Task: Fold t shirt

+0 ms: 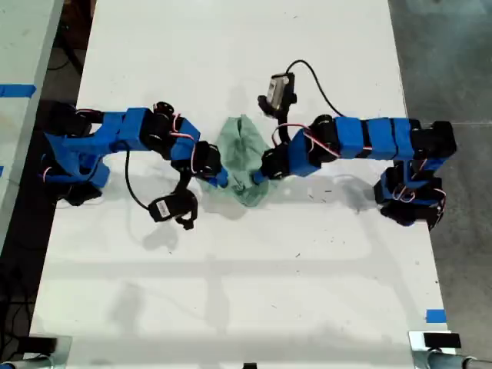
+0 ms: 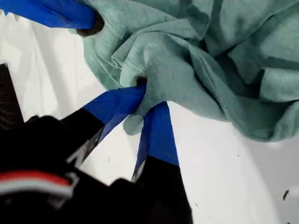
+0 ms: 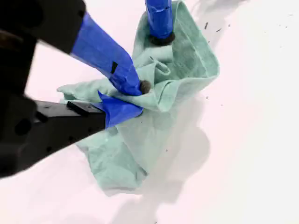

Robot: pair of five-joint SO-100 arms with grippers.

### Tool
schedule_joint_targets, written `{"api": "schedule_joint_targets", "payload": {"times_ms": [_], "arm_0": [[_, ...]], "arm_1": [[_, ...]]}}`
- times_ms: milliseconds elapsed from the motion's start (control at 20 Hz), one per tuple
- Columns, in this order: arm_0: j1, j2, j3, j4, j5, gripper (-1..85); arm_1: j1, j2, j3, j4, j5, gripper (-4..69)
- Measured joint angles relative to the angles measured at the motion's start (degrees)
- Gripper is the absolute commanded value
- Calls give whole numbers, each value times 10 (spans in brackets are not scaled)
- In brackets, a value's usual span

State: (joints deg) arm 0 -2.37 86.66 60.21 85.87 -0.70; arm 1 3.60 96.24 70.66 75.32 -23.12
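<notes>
Shirt: the pale mint shirt (image 1: 240,150) hangs bunched and creased from both grippers above the white table (image 1: 231,292), about midway across and slightly above centre in the exterior view. It is gathered in a rumpled bunch, not spread flat.
Shirt, folds: in the first wrist view the cloth (image 2: 219,60) is piled in thick overlapping folds with a stitched hem turned up near my jaws. In the second wrist view it (image 3: 140,149) runs as a long crumpled strip, one end hanging over the table and casting a shadow.
First gripper: my first gripper (image 2: 148,95) is clamped on a fold at the shirt's edge, with both blue-taped fingers closed on the cloth.
Second gripper: my second gripper (image 3: 137,98) is pinched on a bunched ridge of the shirt, its two blue fingers meeting through the fabric.
Other finger, first wrist view: a blue finger (image 2: 60,11) of the other arm touches the shirt's edge just beyond my first gripper.
Other finger, second wrist view: a blue finger (image 3: 160,18) of the other arm presses on the far part of the shirt.
Arms: in the exterior view two blue arms reach in from the left and right sides, and their tips meet the shirt from either side. I cannot tell which arm is which from that view.
Cable: a black cable (image 1: 132,188) loops to the wrist camera from the arm on the exterior view's left.
Tape: a blue tape mark (image 1: 435,315) sits near the table's lower right corner in the exterior view.
</notes>
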Motion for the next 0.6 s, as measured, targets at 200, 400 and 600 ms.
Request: {"api": "schedule_joint_targets", "payload": {"times_ms": [200, 400, 600], "arm_0": [[-84, 1, 15, 3, 24, -2], [-184, -55, 39, 3, 61, -2], [-252, -209, 38, -7, 94, 32]], "arm_1": [[92, 2, 32, -47, -60, 2], [190, -3, 108, -122, -111, 2], [260, -87, 171, -187, -136, 2]]}}
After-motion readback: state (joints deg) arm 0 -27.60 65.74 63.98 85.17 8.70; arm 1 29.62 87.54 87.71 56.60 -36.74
